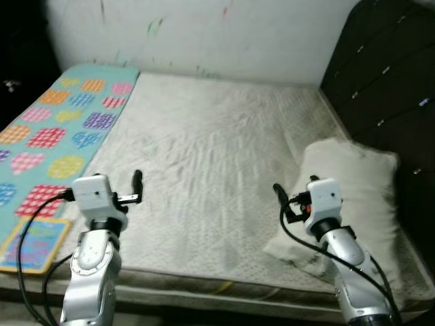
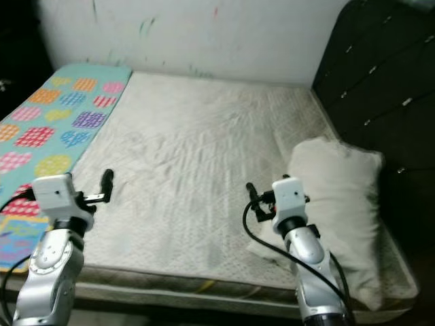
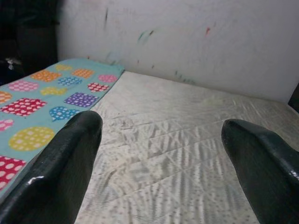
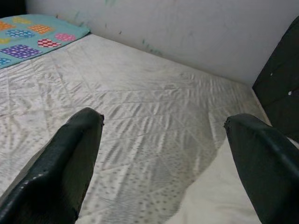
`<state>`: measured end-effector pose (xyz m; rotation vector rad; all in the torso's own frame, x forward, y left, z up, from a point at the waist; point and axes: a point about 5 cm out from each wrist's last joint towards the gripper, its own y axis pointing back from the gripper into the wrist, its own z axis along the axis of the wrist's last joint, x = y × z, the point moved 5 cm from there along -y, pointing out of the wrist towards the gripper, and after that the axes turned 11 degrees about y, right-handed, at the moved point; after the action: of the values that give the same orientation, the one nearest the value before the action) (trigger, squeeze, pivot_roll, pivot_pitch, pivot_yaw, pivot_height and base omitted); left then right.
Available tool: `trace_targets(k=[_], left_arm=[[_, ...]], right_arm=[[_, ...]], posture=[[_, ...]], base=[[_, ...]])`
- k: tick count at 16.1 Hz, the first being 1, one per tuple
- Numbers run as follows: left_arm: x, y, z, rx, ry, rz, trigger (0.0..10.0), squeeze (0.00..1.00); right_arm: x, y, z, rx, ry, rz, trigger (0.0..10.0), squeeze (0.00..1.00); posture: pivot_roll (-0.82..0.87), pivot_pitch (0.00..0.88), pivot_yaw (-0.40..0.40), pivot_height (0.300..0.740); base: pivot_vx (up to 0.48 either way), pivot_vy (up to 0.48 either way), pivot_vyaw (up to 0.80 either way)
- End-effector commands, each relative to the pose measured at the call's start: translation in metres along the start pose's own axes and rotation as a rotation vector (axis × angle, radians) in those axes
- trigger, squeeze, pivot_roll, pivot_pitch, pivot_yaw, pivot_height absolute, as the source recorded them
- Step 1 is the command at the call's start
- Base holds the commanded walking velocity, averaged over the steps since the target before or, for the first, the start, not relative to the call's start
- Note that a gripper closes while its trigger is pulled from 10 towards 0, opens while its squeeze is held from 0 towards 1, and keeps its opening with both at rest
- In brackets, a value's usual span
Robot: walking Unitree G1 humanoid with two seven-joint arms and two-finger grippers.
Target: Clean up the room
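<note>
Both arms hover over a bare mattress (image 1: 204, 163), left gripper (image 3: 159, 154) and right gripper (image 4: 163, 154) spread wide and empty. The pillow (image 1: 353, 197) sprawls lower right, the patterned mat (image 1: 61, 129) upper left; tidying looks barely begun.

You are looking at dim, indoor pictures with soft, grainy detail. The light falls mainly on the pale mattress (image 1: 217, 156) and the white wall (image 1: 224, 34), which look washed out and slightly bluish. The far left corner and the dark padded headboard (image 1: 387, 88) on the right sink into near black, with only small glints on its buttons. The head views are mildly blurred throughout. In both wrist views the black fingers (image 3: 56, 172) close to the lens are out of focus, with a faint sheen along their edges, while the quilted fabric beyond stays fairly sharp.
</note>
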<state>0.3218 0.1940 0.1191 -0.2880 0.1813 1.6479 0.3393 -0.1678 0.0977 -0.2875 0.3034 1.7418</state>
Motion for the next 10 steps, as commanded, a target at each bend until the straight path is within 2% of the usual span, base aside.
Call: trace_targets(k=[1,9,10], left_arm=[[-0.0058,0.0003,-0.0039,0.013,0.003,-0.013,10.0,0.0],[-0.0071,0.0004,-0.0043,0.013,-0.001,-0.018,10.0,0.0],[-0.0081,0.0005,-0.0029,0.003,0.019,-0.023,10.0,0.0]], right_arm=[[-0.0063,0.0005,0.0013,-0.006,0.01,-0.014,10.0,0.0],[-0.0059,0.0006,0.001,-0.007,0.012,-0.008,10.0,0.0],[-0.0061,0.0005,0.0008,-0.007,0.01,-0.008,10.0,0.0]], posture=[[-0.08,0.0,-0.047,0.74],[-0.08,0.0,-0.048,0.74],[-0.08,0.0,-0.05,0.74]], base=[[0.0,-0.337,0.0],[0.0,-0.338,0.0],[0.0,0.0,0.0]])
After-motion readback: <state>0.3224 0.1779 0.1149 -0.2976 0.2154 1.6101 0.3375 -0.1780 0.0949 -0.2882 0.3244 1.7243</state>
